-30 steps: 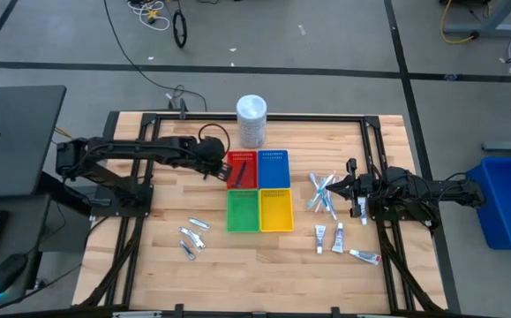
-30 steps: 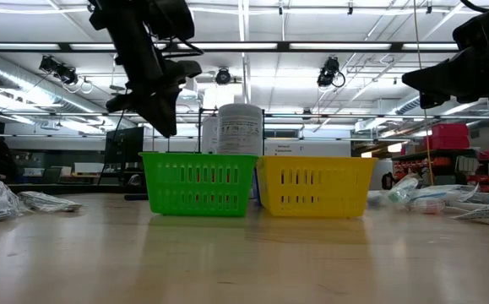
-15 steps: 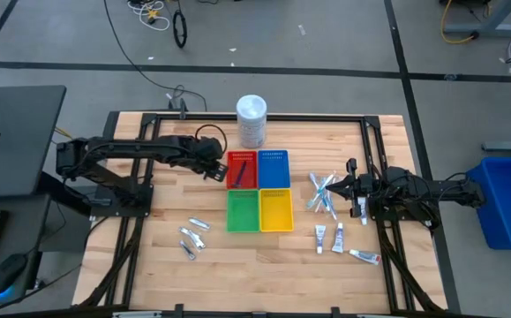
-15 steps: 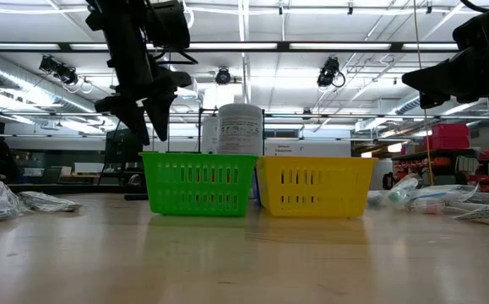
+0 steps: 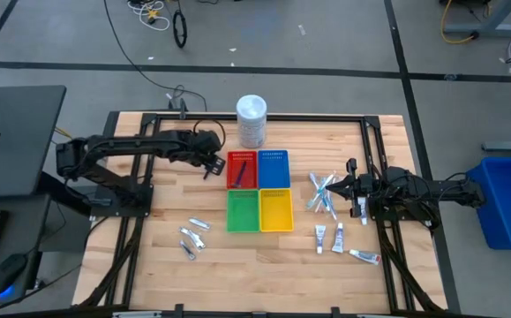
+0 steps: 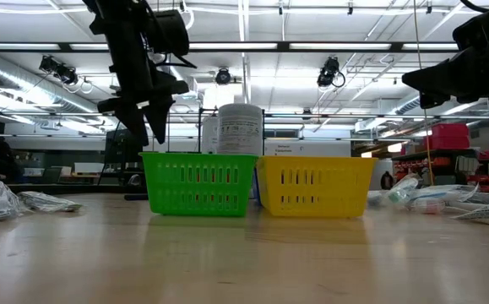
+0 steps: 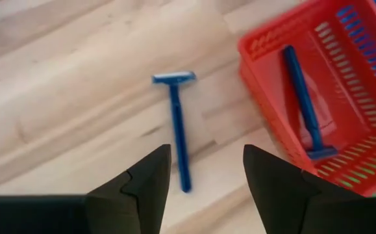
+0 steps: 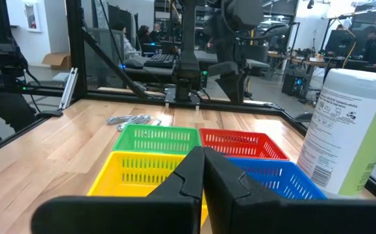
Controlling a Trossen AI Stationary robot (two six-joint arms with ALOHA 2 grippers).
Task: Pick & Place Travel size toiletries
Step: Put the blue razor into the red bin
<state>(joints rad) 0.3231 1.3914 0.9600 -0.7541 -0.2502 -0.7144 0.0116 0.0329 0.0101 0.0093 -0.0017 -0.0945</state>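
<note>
In the left wrist view, one dark-blue stick with a razor-like head lies flat on the wood beside the red tray. A second dark-blue stick lies inside that tray. My left gripper hovers open above the stick on the table, just left of the red tray, touching nothing. My right gripper waits shut at the table's right, beside the pale toothbrush-like sticks. Silvery sachets lie near the front left, and white tubes lie near the front right.
Blue, green and yellow trays adjoin the red one at the table's middle. A tall white tub stands behind them at the far edge. Bare wood lies between the left gripper and the sachets.
My left gripper has opened and drawn away from the red tray's left rim toward the table's left edge, turning a little. One dark-blue stick stays lying in the red tray. My right arm has kept still.
</note>
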